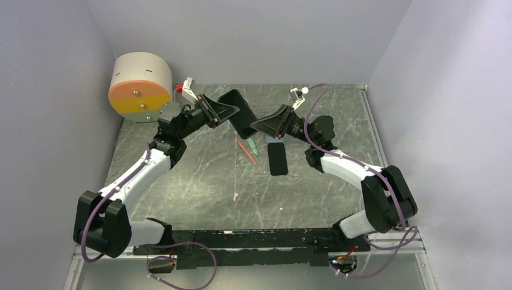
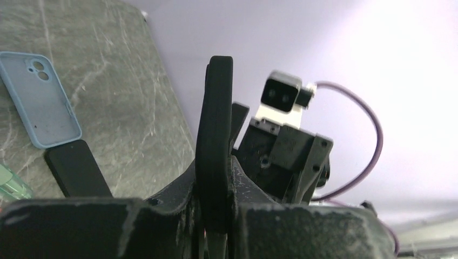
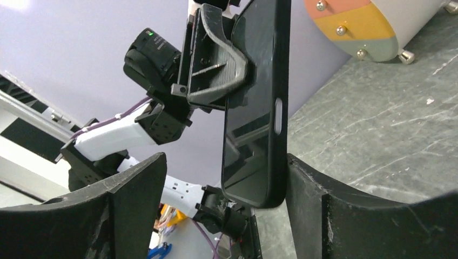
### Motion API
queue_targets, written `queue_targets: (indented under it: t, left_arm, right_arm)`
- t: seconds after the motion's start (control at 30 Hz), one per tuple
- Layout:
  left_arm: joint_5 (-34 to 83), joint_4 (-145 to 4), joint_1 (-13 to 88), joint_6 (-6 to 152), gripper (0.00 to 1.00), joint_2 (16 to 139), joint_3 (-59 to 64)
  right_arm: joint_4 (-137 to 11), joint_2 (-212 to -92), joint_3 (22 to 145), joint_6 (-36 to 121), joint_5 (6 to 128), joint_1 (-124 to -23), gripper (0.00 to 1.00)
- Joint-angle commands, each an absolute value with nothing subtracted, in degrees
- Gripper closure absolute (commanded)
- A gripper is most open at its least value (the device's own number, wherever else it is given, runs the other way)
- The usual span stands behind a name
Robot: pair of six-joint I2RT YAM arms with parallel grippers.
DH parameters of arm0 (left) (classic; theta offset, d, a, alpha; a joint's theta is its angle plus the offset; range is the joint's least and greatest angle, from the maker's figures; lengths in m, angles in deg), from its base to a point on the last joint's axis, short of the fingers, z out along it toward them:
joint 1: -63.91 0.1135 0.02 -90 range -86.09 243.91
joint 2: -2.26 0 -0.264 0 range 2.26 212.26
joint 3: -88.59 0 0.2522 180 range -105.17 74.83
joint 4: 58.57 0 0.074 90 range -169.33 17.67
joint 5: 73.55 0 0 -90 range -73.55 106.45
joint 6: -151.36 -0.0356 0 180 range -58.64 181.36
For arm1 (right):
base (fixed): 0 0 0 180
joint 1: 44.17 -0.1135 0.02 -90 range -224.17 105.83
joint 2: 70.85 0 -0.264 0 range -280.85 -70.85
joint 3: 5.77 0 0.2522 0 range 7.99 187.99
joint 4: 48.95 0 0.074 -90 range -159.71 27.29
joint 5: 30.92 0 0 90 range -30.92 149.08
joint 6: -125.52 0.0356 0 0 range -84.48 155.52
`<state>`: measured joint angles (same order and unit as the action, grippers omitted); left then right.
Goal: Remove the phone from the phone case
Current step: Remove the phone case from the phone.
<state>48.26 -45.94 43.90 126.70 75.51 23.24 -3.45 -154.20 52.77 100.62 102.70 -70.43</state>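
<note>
Left gripper [image 1: 222, 112] clamps the cased black phone [image 3: 254, 108] aloft; right gripper [image 1: 264, 125] gapes empty astride its lower end, so best pinch just the phone case [image 3: 282, 65] rim, peel slowly

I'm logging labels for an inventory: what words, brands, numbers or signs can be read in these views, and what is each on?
None: no text, brand, number or sign can be read in any view.
phone: screen dark, only reflections.
phone case: plain black, no logo in view.
blue case lying on the table: no print.
drum: orange and yellow bands and screws, no lettering.
</note>
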Motion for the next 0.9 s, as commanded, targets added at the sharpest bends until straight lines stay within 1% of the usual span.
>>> queue_targets:
  t: [0.0, 0.17, 0.53, 0.87]
  left_arm:
    - [37.02, -41.83, 44.31, 132.85, 0.98, 72.36, 23.55]
    - [32.51, -37.83, 44.31, 138.61, 0.97, 72.46, 25.02]
    - [29.44, -39.36, 43.63, 141.72, 0.98, 70.91, 25.77]
    - [29.98, -37.05, 42.50, 143.34, 0.98, 71.15, 26.05]
  right_arm:
    - [0.02, -152.21, 51.04, 98.33, 99.03, -72.53, 0.20]
    - [-0.42, -152.28, 50.88, 96.65, 95.93, -75.04, 0.21]
    - [3.06, -154.64, 52.91, 96.51, 92.30, -76.59, 0.40]
    - [1.74, -155.82, 54.96, 96.58, 89.41, -77.30, 0.45]
